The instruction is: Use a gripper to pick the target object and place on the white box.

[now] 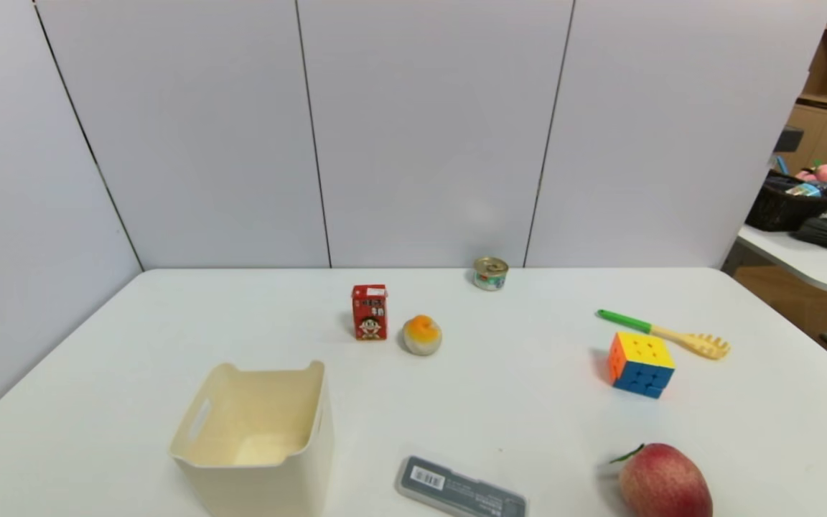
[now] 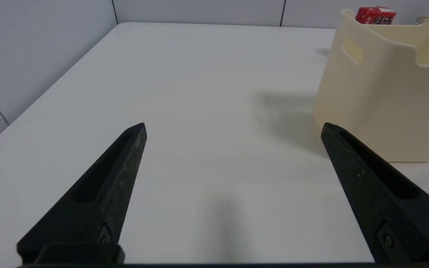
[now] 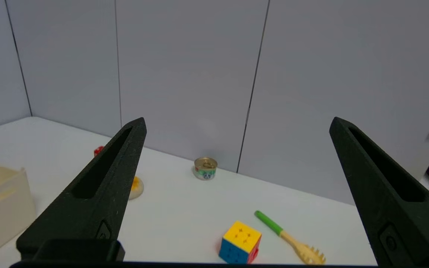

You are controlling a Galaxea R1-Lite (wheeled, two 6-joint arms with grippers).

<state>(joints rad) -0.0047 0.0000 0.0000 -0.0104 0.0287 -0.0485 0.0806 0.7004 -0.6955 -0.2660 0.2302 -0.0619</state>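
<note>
The white box [image 1: 255,431], a cream open-top bin with handle slots, stands at the front left of the table; the left wrist view shows its wall [image 2: 378,96] close by. My left gripper [image 2: 233,126] hangs open over bare table beside the box, holding nothing. My right gripper [image 3: 237,119] is open too, raised above the right side of the table and pointing level towards the back wall. Neither gripper appears in the head view. Nothing lies in the box.
On the table: a red drink carton [image 1: 370,311], a round orange-topped cake [image 1: 422,334], a small tin can [image 1: 490,273], the colour cube [image 1: 640,364], a green-handled pasta fork [image 1: 665,334], a red peach [image 1: 665,482] and a grey flat case [image 1: 461,490].
</note>
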